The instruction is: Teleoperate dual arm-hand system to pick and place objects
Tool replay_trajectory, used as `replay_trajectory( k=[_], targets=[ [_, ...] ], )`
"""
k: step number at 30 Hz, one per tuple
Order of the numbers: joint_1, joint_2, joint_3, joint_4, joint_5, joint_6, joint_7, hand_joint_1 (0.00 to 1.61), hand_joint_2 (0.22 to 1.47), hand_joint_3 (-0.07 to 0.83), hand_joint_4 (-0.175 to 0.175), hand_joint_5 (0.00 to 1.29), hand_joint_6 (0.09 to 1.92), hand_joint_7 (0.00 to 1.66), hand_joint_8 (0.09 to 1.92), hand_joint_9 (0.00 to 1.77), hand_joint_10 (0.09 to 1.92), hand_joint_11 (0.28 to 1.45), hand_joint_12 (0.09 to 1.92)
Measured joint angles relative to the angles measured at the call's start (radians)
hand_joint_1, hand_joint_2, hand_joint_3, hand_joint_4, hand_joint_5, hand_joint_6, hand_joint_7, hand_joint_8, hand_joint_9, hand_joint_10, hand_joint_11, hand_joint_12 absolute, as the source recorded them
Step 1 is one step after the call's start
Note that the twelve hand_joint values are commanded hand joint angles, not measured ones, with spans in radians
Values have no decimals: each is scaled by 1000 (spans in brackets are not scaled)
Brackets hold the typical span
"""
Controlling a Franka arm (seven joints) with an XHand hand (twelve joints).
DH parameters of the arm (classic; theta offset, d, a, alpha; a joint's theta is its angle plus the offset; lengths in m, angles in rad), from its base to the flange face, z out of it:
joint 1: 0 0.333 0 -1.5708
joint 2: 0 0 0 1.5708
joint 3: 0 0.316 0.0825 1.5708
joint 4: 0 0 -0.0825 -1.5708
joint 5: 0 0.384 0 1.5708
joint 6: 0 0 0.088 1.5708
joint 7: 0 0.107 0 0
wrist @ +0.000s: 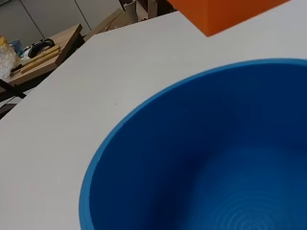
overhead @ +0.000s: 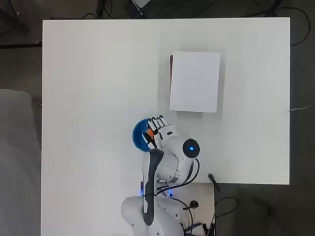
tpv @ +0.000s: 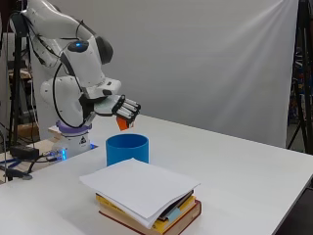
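The hand gripped an orange block in curled fingers, hanging just above the blue cup directly beneath it. This looked like the placing step; next it probably needed to release over the opening. Farther off lay a paper-topped book stack.

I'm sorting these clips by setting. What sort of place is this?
Probably a robotics lab: a white table before a plain backdrop sheet, and a workbench with tools behind. The robot hand holds an orange block over a blue cup.
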Motion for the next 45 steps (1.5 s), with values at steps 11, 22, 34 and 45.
replay_trajectory(
  k=[11, 22, 34, 45],
  targets=[
    [-1, 25, 2, -51, 6, 2, 49, 50, 938, 7, -5, 19, 87, 68, 87, 230, 152, 408, 94],
    [26, 184, 136, 257, 7, -75, 415, 86, 901, -9, 79, 165, 87, 228, 87, 357, 87, 457, 87],
    [17, 168, 175, 488, -56, -97, 587, 128, 1009, 10, 128, 346, 87, 358, 87, 440, 87, 458, 87],
    [8, 165, 187, 515, -104, -117, 675, 204, 1033, 7, 121, 332, 87, 350, 87, 436, 87, 445, 87]
  ],
)
